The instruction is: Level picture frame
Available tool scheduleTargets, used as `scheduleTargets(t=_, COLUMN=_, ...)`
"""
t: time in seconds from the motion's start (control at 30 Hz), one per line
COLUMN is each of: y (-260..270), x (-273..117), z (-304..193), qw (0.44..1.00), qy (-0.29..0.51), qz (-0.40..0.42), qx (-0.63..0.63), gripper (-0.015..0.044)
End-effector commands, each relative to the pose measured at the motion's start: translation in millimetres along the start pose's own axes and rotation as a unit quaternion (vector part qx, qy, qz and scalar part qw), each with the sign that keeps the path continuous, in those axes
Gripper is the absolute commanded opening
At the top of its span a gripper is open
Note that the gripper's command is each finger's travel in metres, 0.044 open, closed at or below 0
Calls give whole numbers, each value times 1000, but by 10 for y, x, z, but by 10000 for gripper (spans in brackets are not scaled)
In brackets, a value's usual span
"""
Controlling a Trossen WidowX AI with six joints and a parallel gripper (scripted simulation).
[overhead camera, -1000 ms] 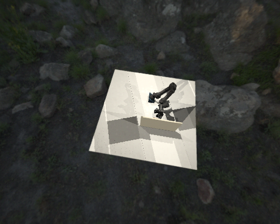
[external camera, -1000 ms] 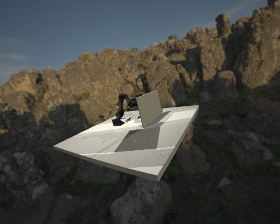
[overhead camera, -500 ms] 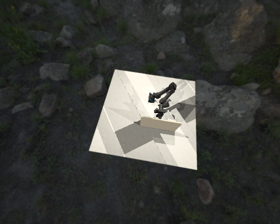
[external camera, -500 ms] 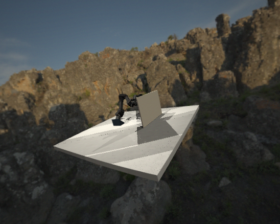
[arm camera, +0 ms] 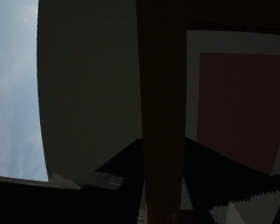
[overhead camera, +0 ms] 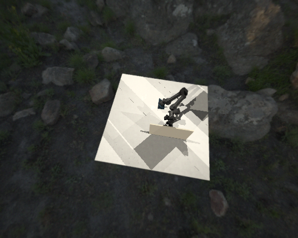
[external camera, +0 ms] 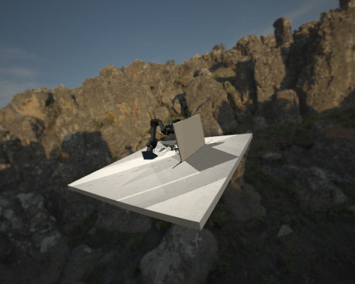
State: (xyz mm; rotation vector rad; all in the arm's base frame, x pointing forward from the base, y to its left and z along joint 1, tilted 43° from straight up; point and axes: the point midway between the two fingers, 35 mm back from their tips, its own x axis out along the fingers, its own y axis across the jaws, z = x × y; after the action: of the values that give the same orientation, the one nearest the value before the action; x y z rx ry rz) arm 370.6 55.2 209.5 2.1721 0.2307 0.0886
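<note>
Picture frame (arm camera: 164,100) with a dark brown border, upright in front of a pale wall panel (overhead camera: 171,131) (external camera: 190,137) (arm camera: 91,80). One border strip runs down the wrist view's middle, clamped between the jaws near the bottom; at right, a grey mat surrounds a dull red rectangle. The screw is hidden.
</note>
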Motion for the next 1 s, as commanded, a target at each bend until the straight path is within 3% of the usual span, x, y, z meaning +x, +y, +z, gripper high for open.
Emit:
scheduleTargets(t=0.0, y=50, x=-3, z=-12, qw=1000, qy=1, qz=7, qx=0, gripper=0)
scheduleTargets(t=0.97, y=23, x=-3, z=-12, qw=1000, qy=1, qz=7, qx=1, gripper=0)
